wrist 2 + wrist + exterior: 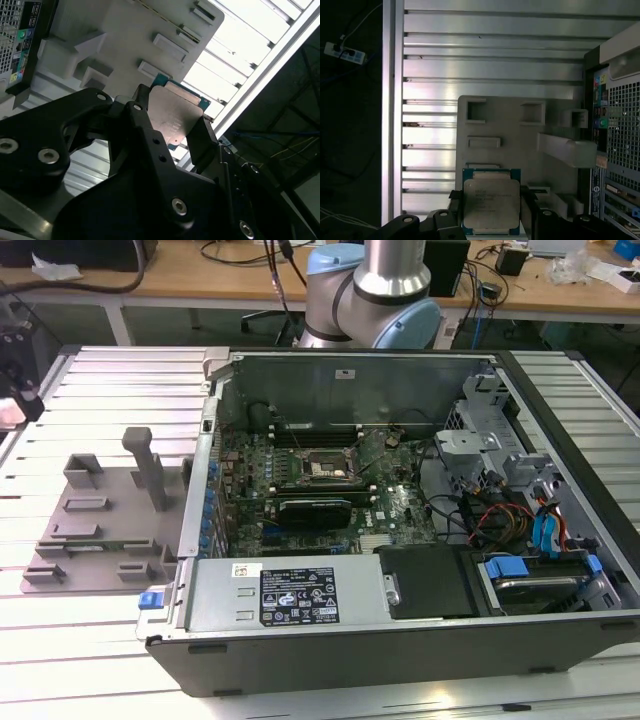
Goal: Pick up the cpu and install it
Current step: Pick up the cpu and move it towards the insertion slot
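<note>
Pinching the cpu (491,202) by two opposite edges: the end effector (491,212) has its fingers pressed against the chip on either side. Metal lid and green board rim show in the first wrist view. The chip looks lifted clear of the grey fixture tray (510,127), which sits beyond the end effector on the slatted tabletop (495,65). The computer case (620,130) is off to one side of it.

Risks, my read:
- The edge-only grip is thin, so a jolt could tilt or drop the chip.
- Any rotation in the grasp could land it skewed in the socket (318,468) and bend contacts.
</note>
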You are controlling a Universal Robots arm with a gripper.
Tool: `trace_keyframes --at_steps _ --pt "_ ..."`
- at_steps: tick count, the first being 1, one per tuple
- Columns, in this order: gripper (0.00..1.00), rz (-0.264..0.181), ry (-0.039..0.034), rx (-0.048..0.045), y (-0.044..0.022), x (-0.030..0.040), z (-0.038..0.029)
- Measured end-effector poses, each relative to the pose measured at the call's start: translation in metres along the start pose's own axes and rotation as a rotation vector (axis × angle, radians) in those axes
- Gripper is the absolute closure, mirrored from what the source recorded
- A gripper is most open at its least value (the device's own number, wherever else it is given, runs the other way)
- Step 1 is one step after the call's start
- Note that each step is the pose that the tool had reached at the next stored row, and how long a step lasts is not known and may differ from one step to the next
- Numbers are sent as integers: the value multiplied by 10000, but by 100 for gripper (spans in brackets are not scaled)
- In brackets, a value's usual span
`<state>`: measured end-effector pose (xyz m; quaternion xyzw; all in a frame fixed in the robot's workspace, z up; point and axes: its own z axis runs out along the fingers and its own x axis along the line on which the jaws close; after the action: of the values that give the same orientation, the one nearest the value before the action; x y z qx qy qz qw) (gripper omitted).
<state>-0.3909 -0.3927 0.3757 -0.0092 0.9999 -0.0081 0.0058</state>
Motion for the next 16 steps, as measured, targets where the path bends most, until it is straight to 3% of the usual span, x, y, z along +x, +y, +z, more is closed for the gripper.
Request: trace_keyframes --at_steps 5,11,12,16 --pt "45 0 -1 1 -2 -1 -139" --pt "45 -1 2 3 -3 -11 -142" --pt "45 -2 2 2 -3 -30 -142" --pt "45 1 11 1 -7 -275 -136"
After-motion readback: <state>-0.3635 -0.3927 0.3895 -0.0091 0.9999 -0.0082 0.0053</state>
